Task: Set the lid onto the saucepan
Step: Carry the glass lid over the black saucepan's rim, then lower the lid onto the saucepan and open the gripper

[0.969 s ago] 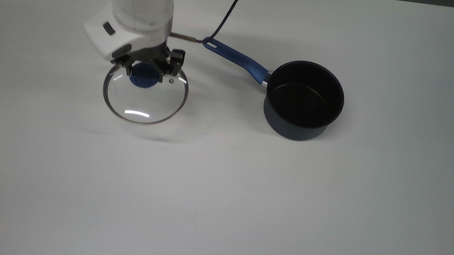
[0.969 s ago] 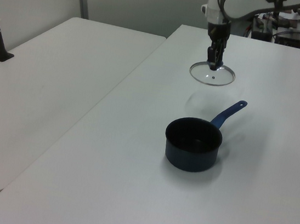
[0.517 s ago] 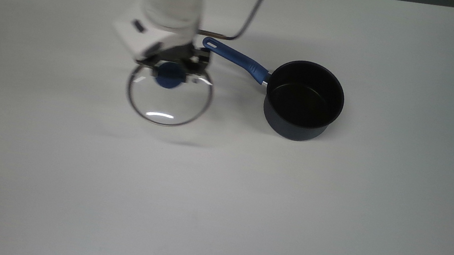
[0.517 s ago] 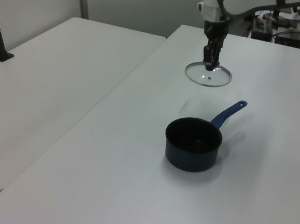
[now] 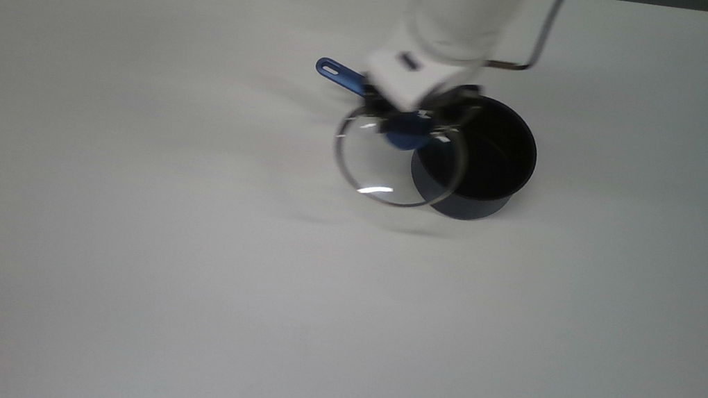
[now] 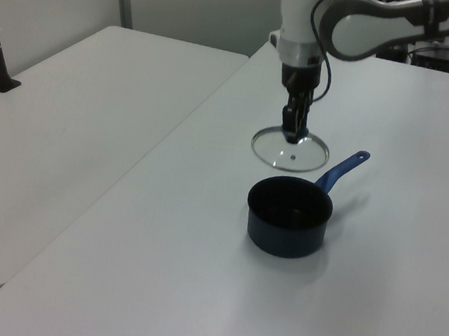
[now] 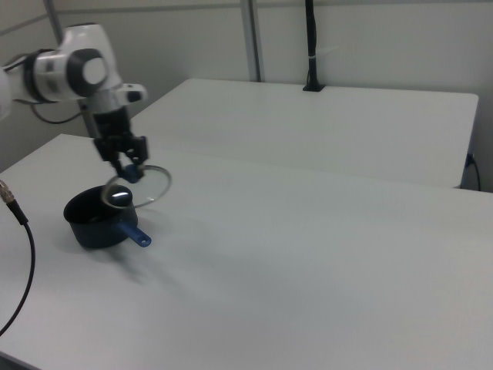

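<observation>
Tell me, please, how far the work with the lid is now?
Done: the gripper holds the lid by its blue knob, lifted off the table. In hand: carrying it; it overlaps the saucepan only partly. Left: centre it over the pan, lower, release.

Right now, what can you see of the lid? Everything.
The lid is a round clear glass disc with a thin metal rim and a blue centre knob. It hangs in the air, roughly level, held at the knob by the pincer. In the top view its right edge overlaps the saucepan; it is not seated on it.
</observation>
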Robot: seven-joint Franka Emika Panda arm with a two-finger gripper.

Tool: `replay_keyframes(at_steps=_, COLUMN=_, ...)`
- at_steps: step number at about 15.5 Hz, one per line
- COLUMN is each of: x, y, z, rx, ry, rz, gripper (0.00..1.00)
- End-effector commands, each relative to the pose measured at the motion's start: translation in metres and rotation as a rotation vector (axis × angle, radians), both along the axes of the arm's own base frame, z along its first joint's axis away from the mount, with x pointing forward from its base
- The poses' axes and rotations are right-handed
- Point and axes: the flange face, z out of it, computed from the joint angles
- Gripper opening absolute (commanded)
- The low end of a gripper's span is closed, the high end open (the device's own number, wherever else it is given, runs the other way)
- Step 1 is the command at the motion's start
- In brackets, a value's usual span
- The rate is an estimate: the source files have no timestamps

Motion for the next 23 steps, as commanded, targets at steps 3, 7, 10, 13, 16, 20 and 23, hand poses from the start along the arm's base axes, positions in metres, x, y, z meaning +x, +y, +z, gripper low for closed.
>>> replay_keyframes(at_steps=3, x=-0.034, y=0.084, z=0.005, rx=-0.009, ry=-0.006, rz=0.025, gripper=0.39)
replay_keyframes(at_steps=7, x=-0.033, y=0.095, z=-0.022, rx=-0.026, ry=0.024, rz=0.033, gripper=0.39)
replay_keyframes(at_steps=10, x=-0.037, y=0.108, z=-0.038, rx=-0.042, ry=0.043, rz=0.055, gripper=0.40)
replay_keyframes(at_steps=13, x=-0.040, y=0.117, z=-0.048, rx=-0.050, ry=0.056, rz=0.069, gripper=0.40)
replay_keyframes(at_steps=16, x=-0.041, y=0.118, z=-0.047, rx=-0.049, ry=0.058, rz=0.073, gripper=0.40)
replay_keyframes(at_steps=20, x=-0.040, y=0.112, z=-0.043, rx=-0.043, ry=0.062, rz=0.069, gripper=0.40)
replay_keyframes(at_steps=23, x=-0.043, y=0.109, z=-0.038, rx=-0.044, ry=0.083, rz=0.079, gripper=0.40)
